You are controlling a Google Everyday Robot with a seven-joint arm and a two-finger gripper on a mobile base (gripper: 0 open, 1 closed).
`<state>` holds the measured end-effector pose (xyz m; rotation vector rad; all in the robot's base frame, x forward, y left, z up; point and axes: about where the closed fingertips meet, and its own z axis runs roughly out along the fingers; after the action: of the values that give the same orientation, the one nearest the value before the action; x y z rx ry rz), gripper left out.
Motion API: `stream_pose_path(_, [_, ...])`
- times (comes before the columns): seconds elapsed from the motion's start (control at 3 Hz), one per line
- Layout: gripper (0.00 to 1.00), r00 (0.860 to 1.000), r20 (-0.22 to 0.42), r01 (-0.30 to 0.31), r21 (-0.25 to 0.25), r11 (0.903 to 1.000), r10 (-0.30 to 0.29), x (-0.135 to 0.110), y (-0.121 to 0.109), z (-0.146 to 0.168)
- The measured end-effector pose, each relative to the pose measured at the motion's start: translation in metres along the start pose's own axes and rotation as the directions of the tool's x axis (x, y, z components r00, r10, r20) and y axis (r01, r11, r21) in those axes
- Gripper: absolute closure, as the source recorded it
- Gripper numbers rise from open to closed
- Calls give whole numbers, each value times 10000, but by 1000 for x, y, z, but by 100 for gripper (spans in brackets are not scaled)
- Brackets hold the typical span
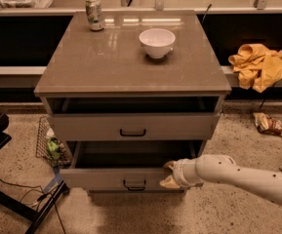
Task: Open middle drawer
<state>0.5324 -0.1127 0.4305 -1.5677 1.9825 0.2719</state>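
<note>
grey-beige cabinet w/ a glossy tabletop (106, 67), seen from the front and slightly above. the middle drawer (106, 178) is the 2nd one down; it's pulled out towards the viewer, its front panel well fwd of the cabinet body and the inside showing as a dark, shaded hollow. small black loop handle (134, 185) sits at the centre of its low front panel.

a white robot arm (238, 177) reaches in from the lower right. its gripper (170, 174) is at the right part of the middle drawer's front panel, touching its top edge, just right of the handle. can't tell whether the gripper is clamped on the panel or just resting against it.

above, the top drawer (91, 126) has a taller front w/ the same black handle and a dark gap showing under the tabletop.

on the tabletop: white bowl (156, 42) right of centre near the back, drinks can (94, 13) at the back left corner, well apart. speckled floor (238, 213) w/ a crumpled yellow cloth (260, 65) on a ledge at right, a snack wrapper (268, 124) below it, and a wire basket (45, 140) left of the cabinet.
</note>
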Motion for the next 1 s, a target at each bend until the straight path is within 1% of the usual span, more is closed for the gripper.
stream_pose_path(0.33, [0,9994,200,-268,-470,9985,278,-4,1,-3])
stream_pose_path(0.67, [0,9830,790,-1535,-1398,9782,1656,-29,-11,-23])
stream_pose_path(1.0, [0,9493,908,-2662,-2765,9234,3008,-51,-7,-42])
